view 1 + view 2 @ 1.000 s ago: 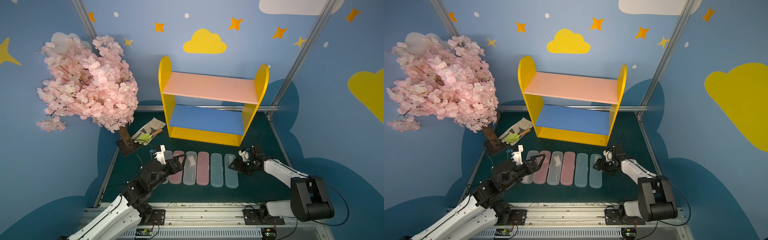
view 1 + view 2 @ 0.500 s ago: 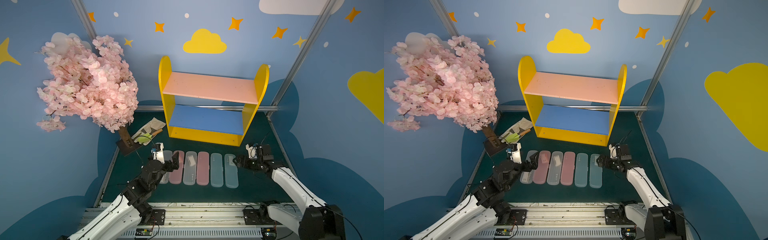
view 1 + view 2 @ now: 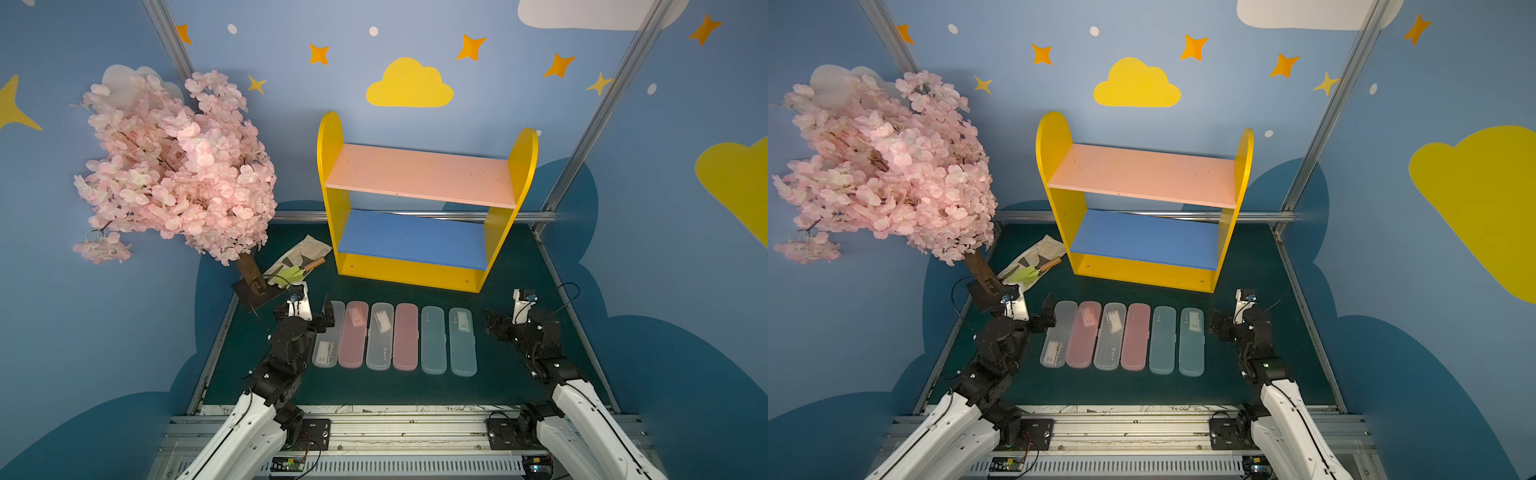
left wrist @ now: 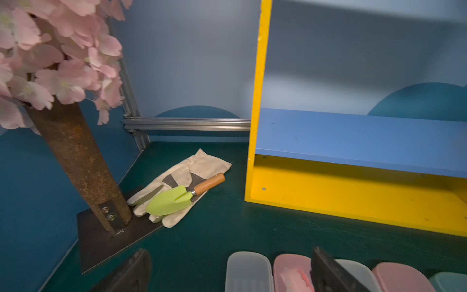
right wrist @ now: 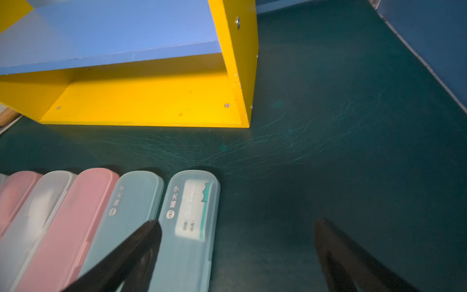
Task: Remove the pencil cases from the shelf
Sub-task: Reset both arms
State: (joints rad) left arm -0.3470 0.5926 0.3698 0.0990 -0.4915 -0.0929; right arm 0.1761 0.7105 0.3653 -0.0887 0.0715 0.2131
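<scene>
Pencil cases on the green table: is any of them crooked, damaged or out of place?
Nothing stands out. All six pencil cases lie flat in one tidy row, side by side, in front of the bare shelf. No case looks cracked or open.

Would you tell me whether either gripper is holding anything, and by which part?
Nothing is held: the left gripper and the right gripper both have open, empty jaws.

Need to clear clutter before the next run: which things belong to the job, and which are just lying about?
Job: six pencil cases, shelf.
Lying about: blossom tree, glove, trowel.
</scene>
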